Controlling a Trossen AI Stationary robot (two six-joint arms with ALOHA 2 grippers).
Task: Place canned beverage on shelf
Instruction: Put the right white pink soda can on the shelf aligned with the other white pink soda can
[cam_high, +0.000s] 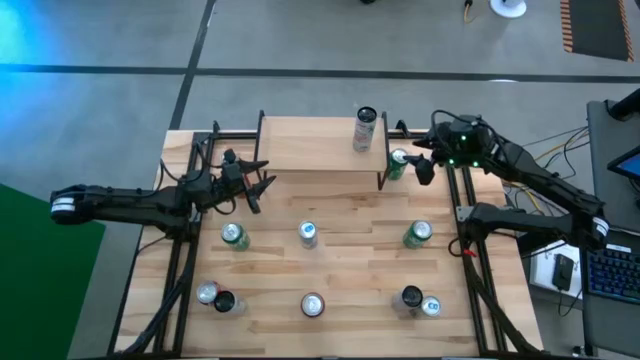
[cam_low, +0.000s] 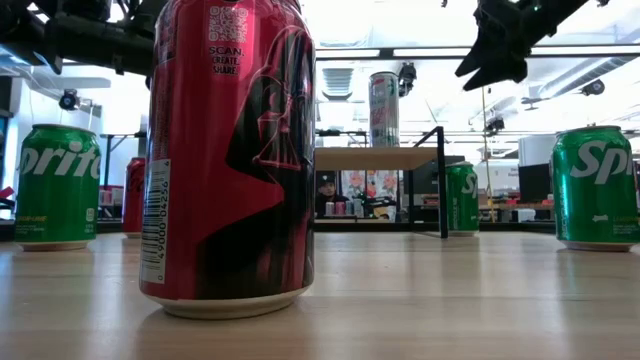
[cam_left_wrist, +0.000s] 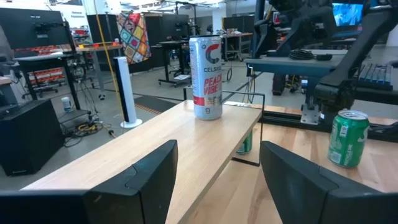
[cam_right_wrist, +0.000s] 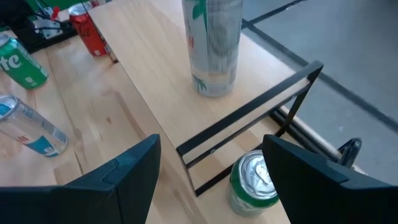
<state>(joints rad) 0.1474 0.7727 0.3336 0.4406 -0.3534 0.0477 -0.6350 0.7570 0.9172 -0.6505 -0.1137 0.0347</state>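
The shelf (cam_high: 318, 145) stands at the table's far middle on thin black legs. A tall silver Celsius can (cam_high: 365, 130) stands upright on its right part; it also shows in the left wrist view (cam_left_wrist: 206, 78) and the right wrist view (cam_right_wrist: 212, 43). A green can (cam_high: 398, 163) stands on the table just beyond the shelf's right end. My right gripper (cam_high: 421, 165) hovers open above and beside this green can (cam_right_wrist: 254, 183). My left gripper (cam_high: 260, 186) is open and empty at the shelf's left near corner, pointing along the shelf top (cam_left_wrist: 155, 143).
Several more cans stand on the table: green ones (cam_high: 234, 236) (cam_high: 417, 234), a blue-and-white one (cam_high: 308, 234), and a near row including a red one (cam_high: 313, 305), which fills the low view (cam_low: 230, 150). The black table frame (cam_high: 465, 200) runs along both sides.
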